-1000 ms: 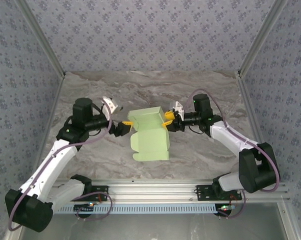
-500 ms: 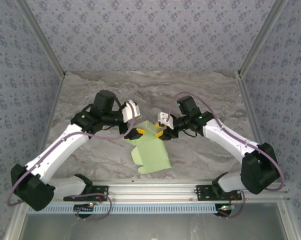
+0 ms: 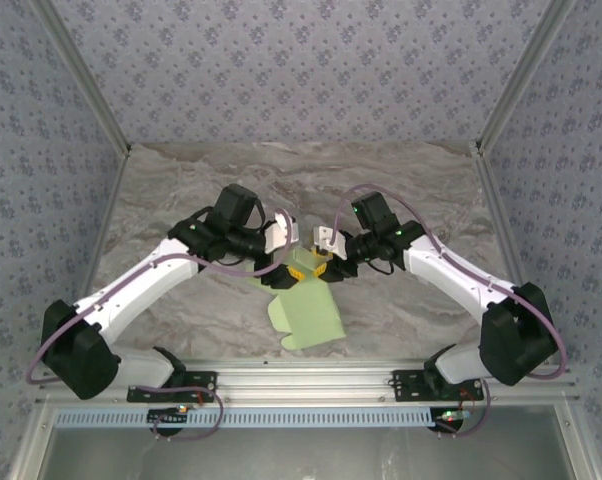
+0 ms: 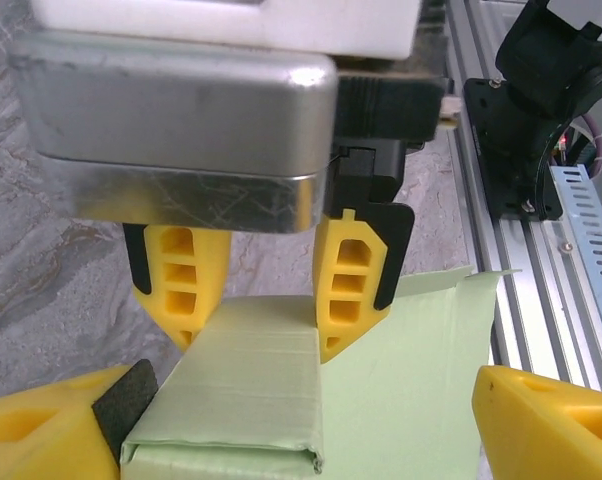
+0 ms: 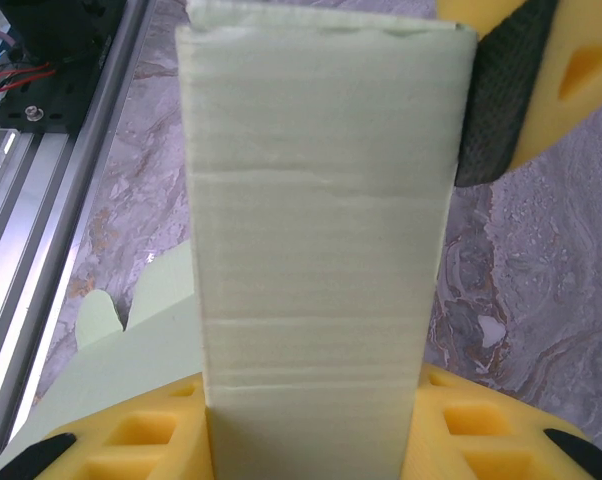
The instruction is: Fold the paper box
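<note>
Left wrist view: paper box [image 4: 251,390], mid-table, is clamped at its folded wall by right gripper [image 4: 261,335]; left gripper [image 4: 311,430] is held wide astride it. Wall may be crushed if squeezed off-centre

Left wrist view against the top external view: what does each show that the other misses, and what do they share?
Left wrist: close up, the right gripper pinches the folded end of the paper box, and the left gripper stands open around it. Top external: the left arm and right arm whole, and part of the box's outline against the marble table. Shared: both grippers at the box.
</note>
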You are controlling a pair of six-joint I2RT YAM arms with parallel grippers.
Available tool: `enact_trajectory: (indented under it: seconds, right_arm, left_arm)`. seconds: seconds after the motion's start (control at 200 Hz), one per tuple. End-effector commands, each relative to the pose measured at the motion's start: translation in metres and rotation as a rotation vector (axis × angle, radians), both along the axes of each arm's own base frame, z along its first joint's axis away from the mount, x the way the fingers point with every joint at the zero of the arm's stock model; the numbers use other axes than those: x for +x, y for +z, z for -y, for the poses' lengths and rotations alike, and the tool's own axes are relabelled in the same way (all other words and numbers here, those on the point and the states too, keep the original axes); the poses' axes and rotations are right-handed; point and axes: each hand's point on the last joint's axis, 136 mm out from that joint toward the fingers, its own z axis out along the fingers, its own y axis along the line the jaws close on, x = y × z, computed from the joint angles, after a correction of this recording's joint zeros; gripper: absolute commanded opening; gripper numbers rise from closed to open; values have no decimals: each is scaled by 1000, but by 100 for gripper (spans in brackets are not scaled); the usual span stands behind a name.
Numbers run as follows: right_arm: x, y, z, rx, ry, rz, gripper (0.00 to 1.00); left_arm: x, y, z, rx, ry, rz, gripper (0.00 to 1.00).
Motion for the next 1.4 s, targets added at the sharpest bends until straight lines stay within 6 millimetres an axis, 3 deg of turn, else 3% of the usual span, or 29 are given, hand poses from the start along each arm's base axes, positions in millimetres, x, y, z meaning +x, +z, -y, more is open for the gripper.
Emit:
enact_trajectory:
  seconds: [0.0, 0.145, 0.315, 0.59, 0.655, 0.855, 1.174, 1.264, 1.394]
  right_arm:
    - [2, 5, -2, -9, 5, -2, 36]
    - [-1, 3, -3, -11, 9, -18, 37]
    - [-4, 6, -4, -1, 20, -18, 37]
    - [6, 4, -3, -27, -30, -50, 38]
    - [8, 5, -3, -28, -37, -62, 38]
    - [12, 5, -2, -26, -48, -53, 37]
    - [8, 7, -6, 8, -19, -70, 37]
    - [11, 8, -4, 10, -29, -71, 37]
    - [12, 6, -2, 11, -35, -67, 37]
  left_arm:
    - [2, 9, 7, -13, 5, -9, 83]
    - [8, -1, 9, 29, 33, -27, 75]
    - [14, -5, 12, 46, 48, -53, 74]
    - [14, -6, 17, 68, 43, -99, 52]
    - [13, -5, 18, 65, 38, -107, 53]
    - [13, -13, 16, 88, 45, -119, 71]
    - [13, -21, 13, 120, 41, -115, 59]
    - [13, -22, 12, 126, 42, -122, 59]
    - [18, -22, 10, 133, 61, -104, 67]
